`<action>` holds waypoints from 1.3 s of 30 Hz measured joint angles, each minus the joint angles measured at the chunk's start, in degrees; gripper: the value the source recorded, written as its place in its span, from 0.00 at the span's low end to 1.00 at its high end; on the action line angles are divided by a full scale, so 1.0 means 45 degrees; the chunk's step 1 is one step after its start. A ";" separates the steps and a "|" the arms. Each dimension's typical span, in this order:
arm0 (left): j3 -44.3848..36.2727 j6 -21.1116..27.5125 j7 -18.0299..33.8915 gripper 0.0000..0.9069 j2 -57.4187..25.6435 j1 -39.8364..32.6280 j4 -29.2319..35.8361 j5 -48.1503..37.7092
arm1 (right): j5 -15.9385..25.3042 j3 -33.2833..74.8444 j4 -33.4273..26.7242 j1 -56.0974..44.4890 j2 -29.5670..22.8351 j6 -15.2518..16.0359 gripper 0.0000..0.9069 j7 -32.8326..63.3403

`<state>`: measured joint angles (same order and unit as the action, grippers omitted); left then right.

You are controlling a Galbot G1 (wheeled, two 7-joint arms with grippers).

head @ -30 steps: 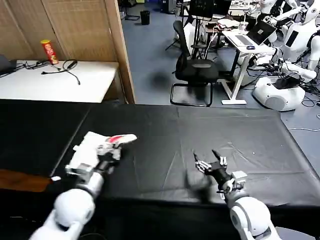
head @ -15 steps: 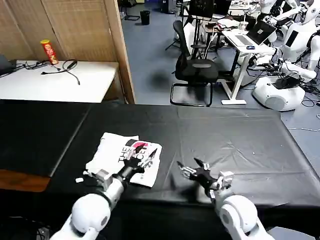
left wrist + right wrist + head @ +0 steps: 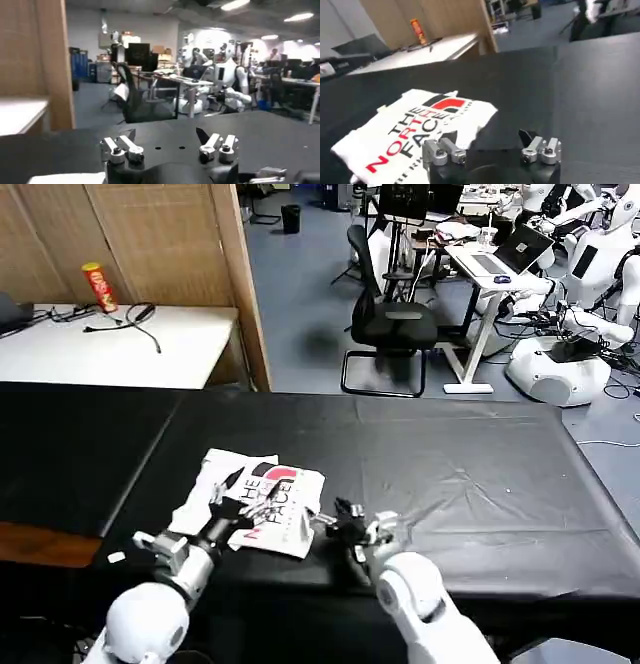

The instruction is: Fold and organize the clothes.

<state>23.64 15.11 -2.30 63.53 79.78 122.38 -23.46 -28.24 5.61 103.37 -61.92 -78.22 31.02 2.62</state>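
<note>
Change since earlier frames: right gripper [image 3: 345,520] has travelled left across the black table [image 3: 480,474] and now sits just beside the T-shirt [image 3: 262,502]; a second ago it was well apart from the garment, near the table's front right. Left gripper [image 3: 237,509] has drawn back toward the garment's near edge. T-shirt itself has come from the table's left edge toward the middle-left and lies print side up.

Head view, T-shirt: folded into a rough rectangle on the black table, left of centre, near the front edge; black and red lettering faces up.
Head view, left gripper: over the near left part of the shirt, fingers spread, nothing between them.
Head view, right gripper: at the shirt's right edge, low over the table, fingers parted; whether it touches the cloth cannot be told.
Head view, surroundings: white side table [image 3: 120,344] behind on the left with a red can [image 3: 98,287] and a black cable [image 3: 135,319]; office chair [image 3: 390,324] on the blue floor beyond the table.

Left wrist view, left gripper [image 3: 169,146]: fingers apart, empty gap between them; black table stretches ahead, a white corner of cloth [image 3: 67,178] beside one finger.

Right wrist view, right gripper [image 3: 490,146]: fingers wide apart, holding nothing.
Right wrist view, T-shirt [image 3: 385,137]: lies just ahead of the fingers, "NORTH FACE" lettering legible, one corner near the gap between the fingers.
</note>
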 joint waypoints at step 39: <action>0.0555 -0.0731 0.1347 0.97 -0.0146 0.1196 -0.0471 0.0293 | 0.2483 0.3677 0.3215 -0.3813 0.3578 -0.4231 0.97 -0.0259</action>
<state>26.14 11.82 3.76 62.87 85.16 120.26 -22.14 -17.06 22.15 117.83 -79.08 -62.12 11.98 1.45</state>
